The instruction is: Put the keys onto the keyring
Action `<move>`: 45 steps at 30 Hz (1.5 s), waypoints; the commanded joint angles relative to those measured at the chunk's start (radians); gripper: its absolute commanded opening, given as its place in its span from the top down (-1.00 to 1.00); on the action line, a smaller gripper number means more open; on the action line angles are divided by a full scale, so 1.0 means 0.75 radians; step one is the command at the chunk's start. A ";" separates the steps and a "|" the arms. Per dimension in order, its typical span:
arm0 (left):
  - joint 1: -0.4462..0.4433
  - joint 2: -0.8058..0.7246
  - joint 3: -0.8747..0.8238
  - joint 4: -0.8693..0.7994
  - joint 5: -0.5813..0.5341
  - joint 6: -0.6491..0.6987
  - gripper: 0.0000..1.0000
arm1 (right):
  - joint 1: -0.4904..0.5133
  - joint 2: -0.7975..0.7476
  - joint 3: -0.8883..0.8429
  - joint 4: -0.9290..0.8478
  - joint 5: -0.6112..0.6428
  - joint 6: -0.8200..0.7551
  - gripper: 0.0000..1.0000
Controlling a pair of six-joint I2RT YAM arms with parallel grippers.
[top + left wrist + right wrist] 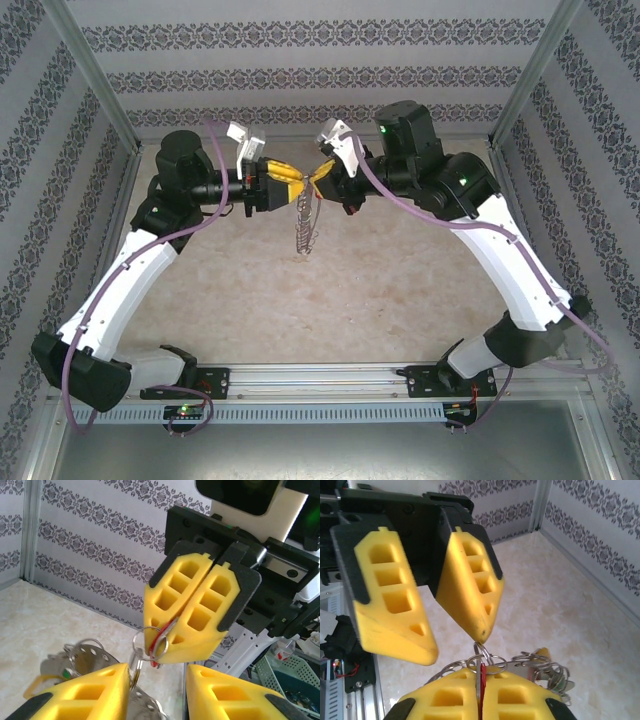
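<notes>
Keyring links hang toward the surface, seen from above, between the left gripper and the right gripper, which are raised so the chain drops free. From the left wrist, the right gripper is clenched on a red key, steadying its split ring. From the right wrist, the left gripper stands released, one fingertip against that ring, probably to take hold.

White-and-black arm links, purple cables, green LEDs, yellow pocketed end effector fingers on black backing plates.
</notes>
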 commanded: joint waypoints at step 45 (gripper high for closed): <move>0.206 -0.363 -0.434 0.016 -0.470 -0.211 -0.91 | -0.068 0.646 -0.263 0.452 0.054 0.491 1.00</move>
